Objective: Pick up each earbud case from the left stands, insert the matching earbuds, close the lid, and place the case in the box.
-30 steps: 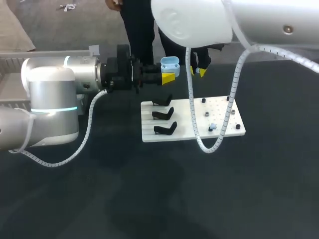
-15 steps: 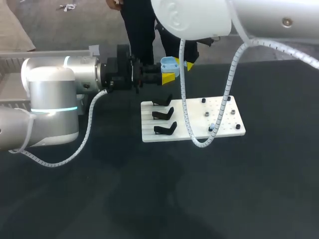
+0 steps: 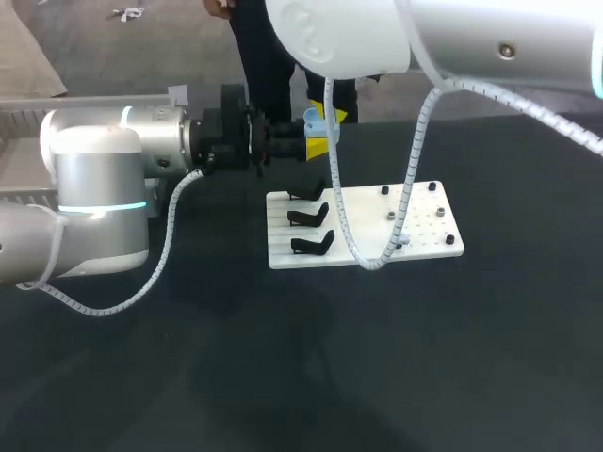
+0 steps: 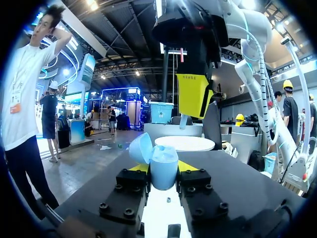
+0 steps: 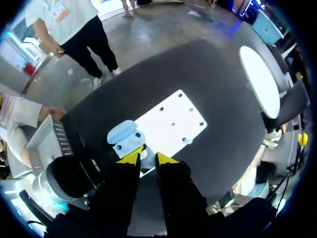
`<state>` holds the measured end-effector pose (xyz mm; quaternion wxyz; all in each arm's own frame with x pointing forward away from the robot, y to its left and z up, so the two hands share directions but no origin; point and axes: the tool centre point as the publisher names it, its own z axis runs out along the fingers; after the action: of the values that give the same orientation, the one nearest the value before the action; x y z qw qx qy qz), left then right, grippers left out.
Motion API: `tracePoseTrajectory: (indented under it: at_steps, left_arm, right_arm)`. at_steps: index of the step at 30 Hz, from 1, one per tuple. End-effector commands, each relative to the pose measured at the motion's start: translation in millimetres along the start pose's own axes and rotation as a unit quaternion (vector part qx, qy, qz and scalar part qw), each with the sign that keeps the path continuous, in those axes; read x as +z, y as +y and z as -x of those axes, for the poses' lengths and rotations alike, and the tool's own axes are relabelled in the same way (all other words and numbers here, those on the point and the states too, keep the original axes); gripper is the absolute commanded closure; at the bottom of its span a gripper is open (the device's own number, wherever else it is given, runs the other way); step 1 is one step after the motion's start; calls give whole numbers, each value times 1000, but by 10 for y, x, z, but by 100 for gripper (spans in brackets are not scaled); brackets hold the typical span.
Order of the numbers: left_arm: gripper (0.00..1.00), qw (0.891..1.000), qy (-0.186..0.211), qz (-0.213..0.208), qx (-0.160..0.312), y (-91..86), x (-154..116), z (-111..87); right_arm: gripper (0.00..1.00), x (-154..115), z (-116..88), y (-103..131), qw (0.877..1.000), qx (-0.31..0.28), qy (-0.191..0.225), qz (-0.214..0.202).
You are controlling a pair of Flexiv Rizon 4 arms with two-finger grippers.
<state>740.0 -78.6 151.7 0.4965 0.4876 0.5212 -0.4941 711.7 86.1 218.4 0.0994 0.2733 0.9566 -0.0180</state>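
While the left fingers (image 4: 189, 166) squeeze the open light-blue earbud case (image 4: 163, 163) over the far edge of the black counter (image 3: 396, 358), the right fingers (image 5: 130, 157) pinch a small pale earbud (image 5: 147, 156) just above it.

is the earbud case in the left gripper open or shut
Open. The earbud case, clamped in the left gripper, has its lid swung back, and the right wrist view shows its inside.
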Motion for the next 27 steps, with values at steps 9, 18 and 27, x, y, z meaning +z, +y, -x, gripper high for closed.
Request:
tracePoseTrajectory:
  at_steps: [9,18,27]
  left_arm:
    - [100,1000,-3,2,2,-7,3,-12]
    - [100,1000,-3,2,2,-7,3,-12]
    - [100,1000,-3,2,2,-7,3,-12]
  right_arm:
    - [100,56,65,164,1000,-10,5,-12]
    - [100,127,92,165,1000,-7,8,-16]
    - [100,172,118,165,1000,-9,10,-22]
